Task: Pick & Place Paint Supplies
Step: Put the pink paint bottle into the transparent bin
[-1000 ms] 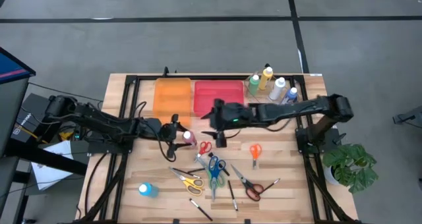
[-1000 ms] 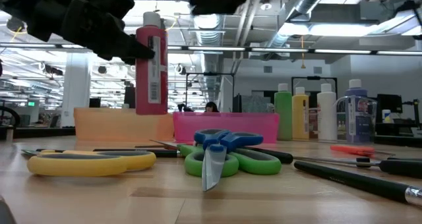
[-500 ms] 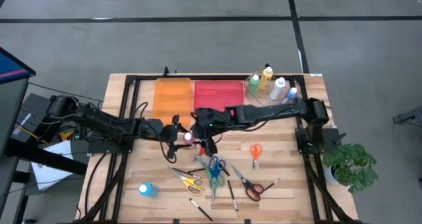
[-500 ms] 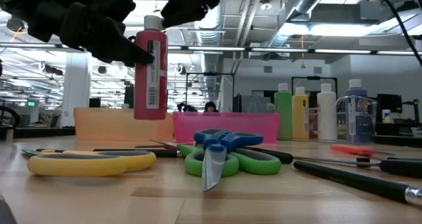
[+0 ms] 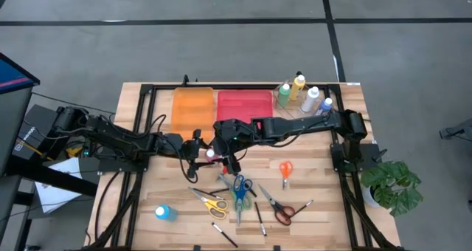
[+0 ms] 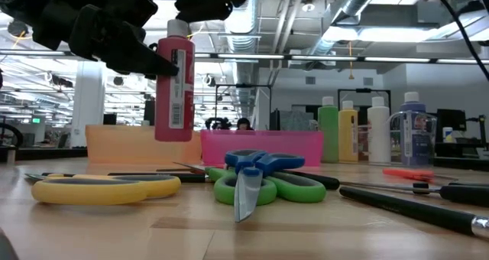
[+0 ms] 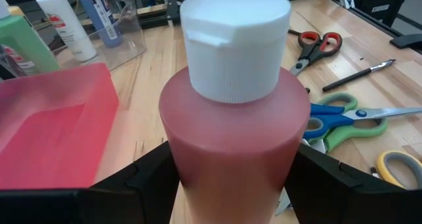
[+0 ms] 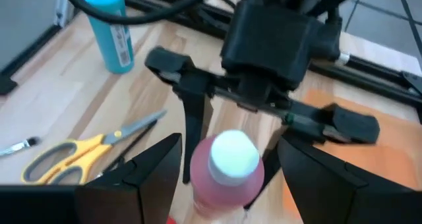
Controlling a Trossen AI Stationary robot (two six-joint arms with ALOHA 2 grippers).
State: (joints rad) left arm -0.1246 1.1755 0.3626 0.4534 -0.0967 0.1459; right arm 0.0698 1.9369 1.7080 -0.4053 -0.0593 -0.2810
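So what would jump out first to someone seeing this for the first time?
The pink paint bottle, held upright off the table mid-table by the left pincer, with the open right pincer straddling its white cap. Then the scissors and brushes scattered on the table's near half.

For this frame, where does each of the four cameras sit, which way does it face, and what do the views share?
High: overhead, angled down; both arms over the wooden table.
Low: tabletop height, level across; left gripper clamps the pink squeeze bottle with white cap.
Left wrist: behind that bottle, own fingers gripping.
Right wrist: above the cap, right gripper open.
All four show the bottle.
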